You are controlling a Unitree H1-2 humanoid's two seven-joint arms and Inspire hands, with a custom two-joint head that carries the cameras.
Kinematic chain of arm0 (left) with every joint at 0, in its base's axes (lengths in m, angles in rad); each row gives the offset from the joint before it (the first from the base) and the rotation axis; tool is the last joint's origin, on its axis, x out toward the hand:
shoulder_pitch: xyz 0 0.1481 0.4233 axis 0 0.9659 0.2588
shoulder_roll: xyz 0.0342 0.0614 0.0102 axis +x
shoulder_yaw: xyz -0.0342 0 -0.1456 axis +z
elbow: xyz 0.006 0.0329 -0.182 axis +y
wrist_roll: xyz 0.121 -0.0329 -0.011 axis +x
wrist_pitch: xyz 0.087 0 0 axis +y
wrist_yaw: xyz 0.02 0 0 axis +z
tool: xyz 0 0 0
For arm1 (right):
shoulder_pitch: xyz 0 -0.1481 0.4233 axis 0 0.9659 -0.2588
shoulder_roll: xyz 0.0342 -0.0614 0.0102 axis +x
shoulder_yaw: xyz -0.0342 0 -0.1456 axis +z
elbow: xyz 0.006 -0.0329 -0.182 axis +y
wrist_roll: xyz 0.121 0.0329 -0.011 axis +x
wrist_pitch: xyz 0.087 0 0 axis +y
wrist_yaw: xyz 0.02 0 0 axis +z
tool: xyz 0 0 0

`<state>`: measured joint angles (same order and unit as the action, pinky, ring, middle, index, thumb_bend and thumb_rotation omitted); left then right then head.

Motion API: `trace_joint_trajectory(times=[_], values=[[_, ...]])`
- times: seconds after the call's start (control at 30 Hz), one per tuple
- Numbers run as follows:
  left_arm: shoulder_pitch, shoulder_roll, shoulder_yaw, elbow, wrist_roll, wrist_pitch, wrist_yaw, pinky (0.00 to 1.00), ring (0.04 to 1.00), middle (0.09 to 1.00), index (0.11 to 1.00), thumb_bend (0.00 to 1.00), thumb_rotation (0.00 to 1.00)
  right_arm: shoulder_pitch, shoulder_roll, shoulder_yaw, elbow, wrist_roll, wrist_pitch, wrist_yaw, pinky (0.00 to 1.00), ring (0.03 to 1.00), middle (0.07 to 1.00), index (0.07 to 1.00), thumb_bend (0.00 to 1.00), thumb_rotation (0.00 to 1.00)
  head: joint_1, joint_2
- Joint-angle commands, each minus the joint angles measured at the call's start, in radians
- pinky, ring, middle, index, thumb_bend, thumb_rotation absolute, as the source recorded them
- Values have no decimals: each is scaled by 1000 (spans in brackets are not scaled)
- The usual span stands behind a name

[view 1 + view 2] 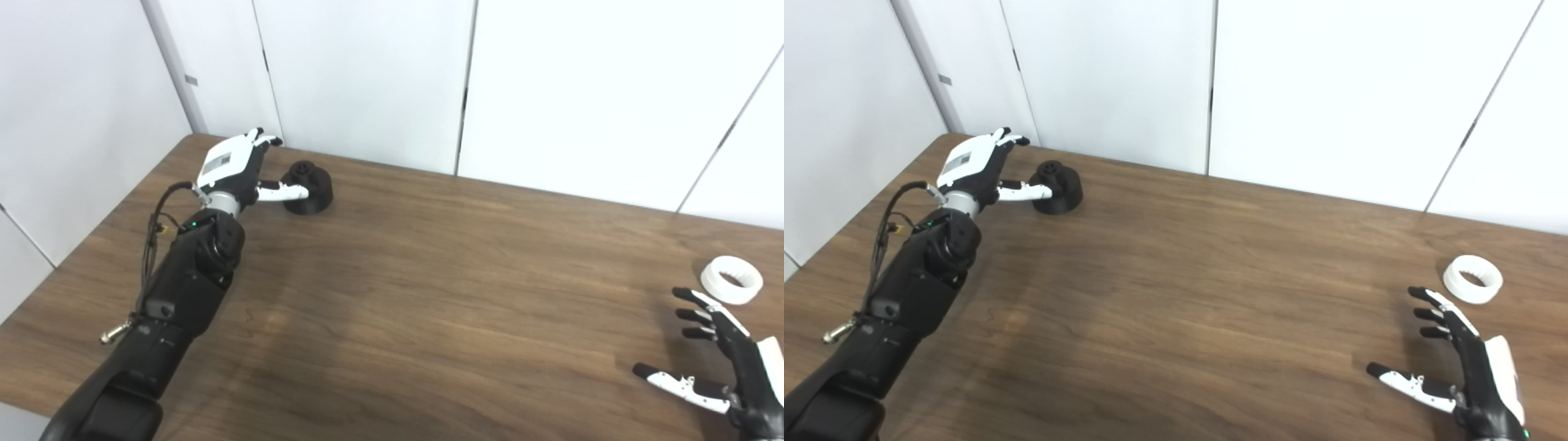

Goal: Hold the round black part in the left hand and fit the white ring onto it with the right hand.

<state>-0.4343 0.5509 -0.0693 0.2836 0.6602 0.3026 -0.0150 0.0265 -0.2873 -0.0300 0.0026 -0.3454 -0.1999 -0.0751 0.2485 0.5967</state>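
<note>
- Left eye view is showing a brown wooden counter (429, 275) running up to white wall panels (551, 86) at the back.
- A round black part (308, 188) is sitting upright on the counter near the far left corner, with a narrower knob rising from its wider base.
- The left hand (236, 165) is reaching out at the end of its black arm, just to the left of the black part, with its white back facing up.
- Its thumb (282, 193) is stretching across the near side of the part's base and looking to be touching it, while the fingers are pointing away toward the wall; the hand is spread and is not gripping the part.
- A white ring (732, 279) is lying flat on the counter at the far right, its hole facing up.
- The right hand (729, 361) is hovering near the lower right corner, palm turned inward, fingers spread apart and thumb held out to the left, holding nothing.
- Its fingertips are sitting just short of the ring, close to it but apart from it.
- The black part and the ring are lying well apart, at opposite sides of the counter.
</note>
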Motion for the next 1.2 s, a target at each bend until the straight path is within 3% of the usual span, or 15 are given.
trace_joint_trajectory(times=[0.0,0.33,1.0,1.17], values=[[-64,38,-4,4,12,1,4,980,1000,1000,868,1000,544,-17,-15,-7,-16,-6,-49,-16,674,763,859,795,760,135,-1,2],[-93,46,-47,79,9,-16,6,943,1000,1000,847,1000,561,-12,-11,-9,-34,-7,-31,-10,671,766,861,796,764,132,-11,3],[-125,31,-75,186,0,-32,38,1000,1000,1000,850,1000,539,9,-6,-10,-57,-7,-30,-11,656,763,859,791,767,131,-25,5],[-131,27,-82,200,1,-40,58,948,1000,1000,845,1000,537,19,-9,-11,-69,-7,-26,-7,645,765,861,789,768,126,-31,13]])
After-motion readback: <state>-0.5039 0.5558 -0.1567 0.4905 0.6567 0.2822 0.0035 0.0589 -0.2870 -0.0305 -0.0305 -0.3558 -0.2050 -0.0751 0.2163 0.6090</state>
